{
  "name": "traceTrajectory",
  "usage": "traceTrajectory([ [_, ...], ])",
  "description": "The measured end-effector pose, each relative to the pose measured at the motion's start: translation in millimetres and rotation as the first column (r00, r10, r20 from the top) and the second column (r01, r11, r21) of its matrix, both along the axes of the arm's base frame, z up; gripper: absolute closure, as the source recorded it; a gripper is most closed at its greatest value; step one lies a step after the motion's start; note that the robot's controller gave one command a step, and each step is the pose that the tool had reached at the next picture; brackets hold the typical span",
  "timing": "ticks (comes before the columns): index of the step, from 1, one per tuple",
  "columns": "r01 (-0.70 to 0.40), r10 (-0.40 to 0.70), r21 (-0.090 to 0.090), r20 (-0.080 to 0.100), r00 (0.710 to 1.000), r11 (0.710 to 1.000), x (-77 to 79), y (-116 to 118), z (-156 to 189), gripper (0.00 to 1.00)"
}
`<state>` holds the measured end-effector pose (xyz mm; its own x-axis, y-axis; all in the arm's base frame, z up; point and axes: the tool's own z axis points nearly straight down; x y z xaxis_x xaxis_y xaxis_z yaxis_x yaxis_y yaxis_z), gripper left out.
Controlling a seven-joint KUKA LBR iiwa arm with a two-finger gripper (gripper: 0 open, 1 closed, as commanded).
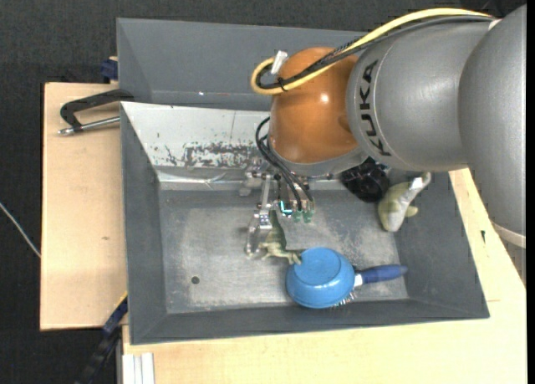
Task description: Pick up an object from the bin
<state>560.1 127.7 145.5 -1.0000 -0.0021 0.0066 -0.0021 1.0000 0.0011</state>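
Note:
My gripper [262,236] hangs below the orange wrist cover, low over the middle of the bin floor. A small olive-green thing [282,252] lies right at its lower end, touching or nearly touching it; whether it is held I cannot tell. Just to the right and front of it rests an upturned blue bowl, with a brush partly under it, its blue handle pointing right.
A pale cream toy figure [398,204] leans at the right wall. A black thing [365,180] sits partly under the arm near the back right. The arm covers the bin's back right part; the left half of the floor is bare metal.

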Motion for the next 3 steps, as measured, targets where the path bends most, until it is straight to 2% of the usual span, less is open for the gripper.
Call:
traceTrajectory([
  [1,-0.143,0.143,-0.002,0.002,0.990,0.990,-23.5,-60.7,-68.9,0.00],
  [2,-0.146,0.146,0.001,0.007,0.989,0.989,-22.4,-57.6,-65.9,1.00],
  [3,-0.395,0.395,-0.003,0.018,0.919,0.919,-54.3,-61.1,85.3,1.00],
])
